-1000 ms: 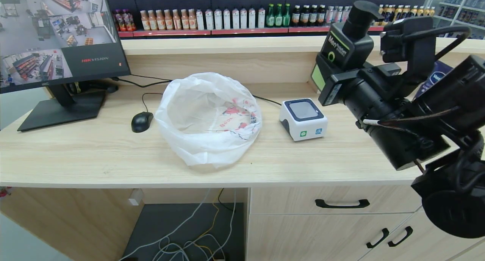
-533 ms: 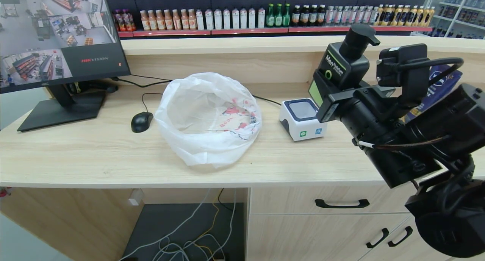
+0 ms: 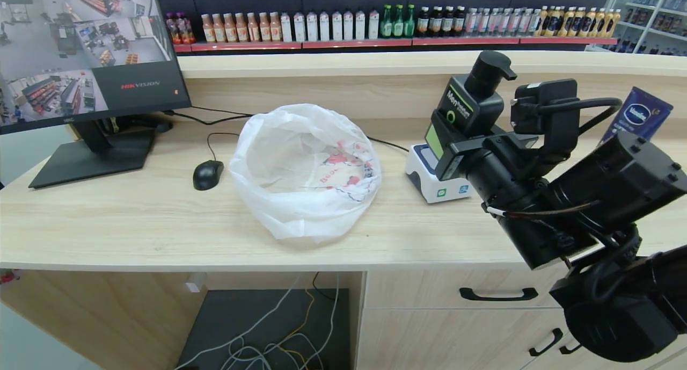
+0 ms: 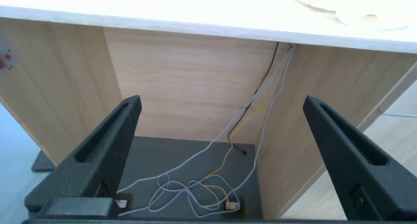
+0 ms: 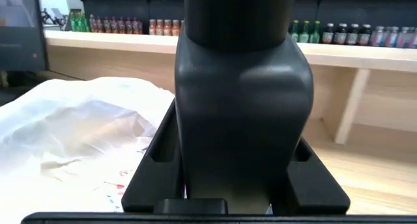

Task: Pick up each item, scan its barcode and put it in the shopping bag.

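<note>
One light wooden table [image 3: 134, 219] carries one white plastic shopping bag [image 3: 306, 171], one white square barcode scanner [image 3: 426, 182], one black computer mouse [image 3: 207, 174] and one black flat monitor [image 3: 91, 53]. The items number two: one black pump bottle [image 3: 467, 109] and one dark blue upright packet [image 3: 638, 115].

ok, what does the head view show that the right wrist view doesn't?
Head view only: the scanner, mouse and a blue pack.
Right wrist view only: a close look at the right hand, with fingers on either side of the pump bottle.
Both: the pump bottle, the white bag and the shelf of drinks behind.
</note>
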{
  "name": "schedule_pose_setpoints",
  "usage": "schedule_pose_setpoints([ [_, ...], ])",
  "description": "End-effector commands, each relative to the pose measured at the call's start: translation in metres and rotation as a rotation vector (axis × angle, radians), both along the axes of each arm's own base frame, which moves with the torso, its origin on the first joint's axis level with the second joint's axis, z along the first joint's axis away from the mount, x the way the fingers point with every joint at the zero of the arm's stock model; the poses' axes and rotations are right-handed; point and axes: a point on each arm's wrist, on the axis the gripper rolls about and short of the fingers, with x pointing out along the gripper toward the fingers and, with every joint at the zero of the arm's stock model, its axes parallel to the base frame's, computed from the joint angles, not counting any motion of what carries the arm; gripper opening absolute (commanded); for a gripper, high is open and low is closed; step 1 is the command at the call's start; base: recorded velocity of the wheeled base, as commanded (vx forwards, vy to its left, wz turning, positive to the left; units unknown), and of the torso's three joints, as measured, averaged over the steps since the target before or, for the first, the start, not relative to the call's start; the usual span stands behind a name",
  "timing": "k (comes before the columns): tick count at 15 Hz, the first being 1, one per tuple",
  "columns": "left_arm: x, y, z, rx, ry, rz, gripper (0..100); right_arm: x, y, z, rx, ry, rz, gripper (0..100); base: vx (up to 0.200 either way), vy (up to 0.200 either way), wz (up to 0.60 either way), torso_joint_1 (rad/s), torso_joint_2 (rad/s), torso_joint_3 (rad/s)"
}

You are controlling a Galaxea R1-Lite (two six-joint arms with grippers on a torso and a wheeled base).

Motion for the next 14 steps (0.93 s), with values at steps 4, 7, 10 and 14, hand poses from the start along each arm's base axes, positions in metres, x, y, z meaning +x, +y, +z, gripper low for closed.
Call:
schedule_pose_setpoints([
  [4, 0.0, 0.0, 0.0, 0.0, -0.001, 0.001, 100, 0.004, 0.003, 0.002, 0.007, -0.007, -0.001, 0, 0.0, 0.2, 0.0, 0.004, 0.01, 0.001],
  [7, 0.0, 0.0, 0.0, 0.0, -0.001, 0.001, 100, 0.004, 0.006, 0.005, 0.024, -0.008, 0.015, 0, 0.0, 0.2, 0.0, 0.004, 0.0, 0.001],
  [10, 0.0, 0.0, 0.0, 0.0, -0.001, 0.001, 100, 0.001, 0.03, 0.005, 0.055, 0.061, 0.12, 0, 0.0, 0.133, 0.0, 0.003, 0.0, 0.002],
  [14, 0.0, 0.0, 0.0, -0.002, -0.001, 0.001, 100, 0.025, 0.054, 0.031, 0.054, 0.148, 0.146, 0, 0.0, 0.0, 0.0, 0.0, 0.0, 0.0],
])
